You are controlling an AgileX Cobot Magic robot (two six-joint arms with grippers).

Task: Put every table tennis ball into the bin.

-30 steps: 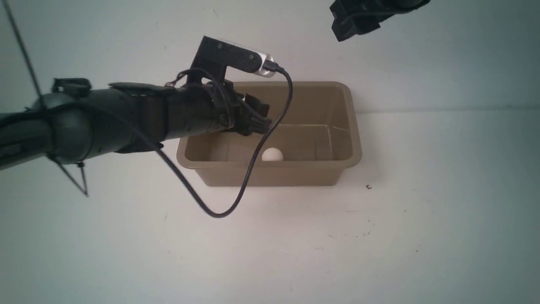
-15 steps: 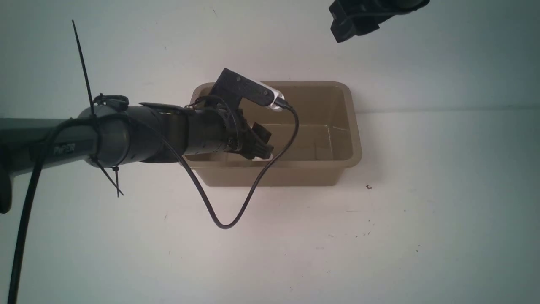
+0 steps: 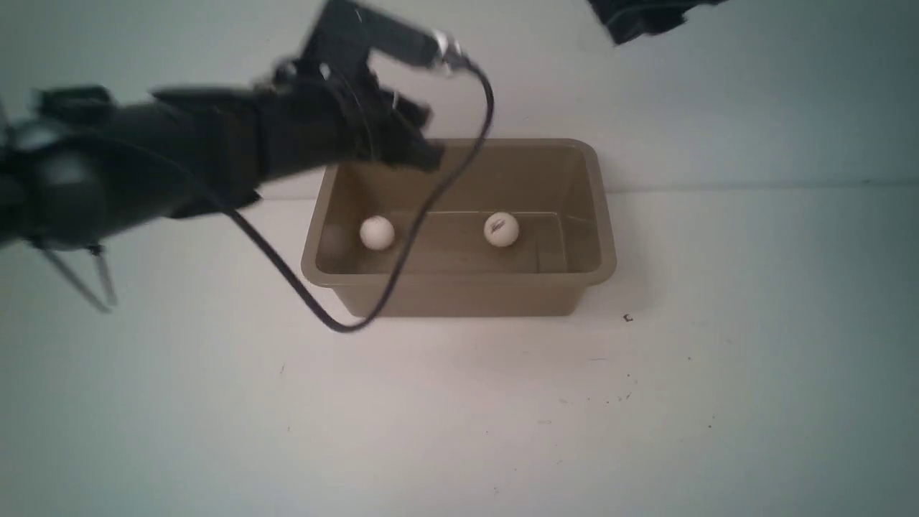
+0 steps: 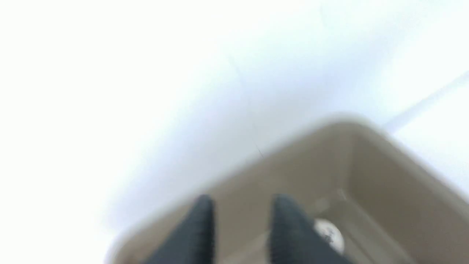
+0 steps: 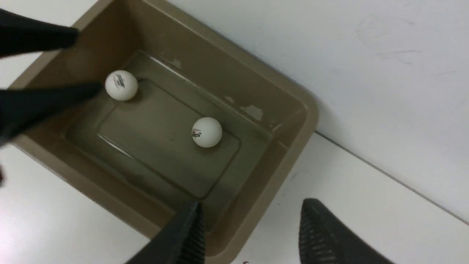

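Status: left ball (image 3: 376,233) and right ball (image 3: 501,230) both lie on the floor of the bin (image 3: 459,303), well apart, one near its left end and one right of centre. Left gripper (image 4: 242,201) hangs over the bin's far left corner, blurred, fingers parted, nothing between them. Its cable (image 3: 402,266) loops down across the bin's front wall. Right gripper (image 5: 253,205) sits high by the bin's right end, fingers spread, empty. You'll see the bin flat on the table (image 3: 502,416).

In the bin (image 3: 459,298): one ball (image 3: 376,233) left, other ball (image 3: 501,229) right; left hand (image 3: 422,148) seemingly above its back-left rim.
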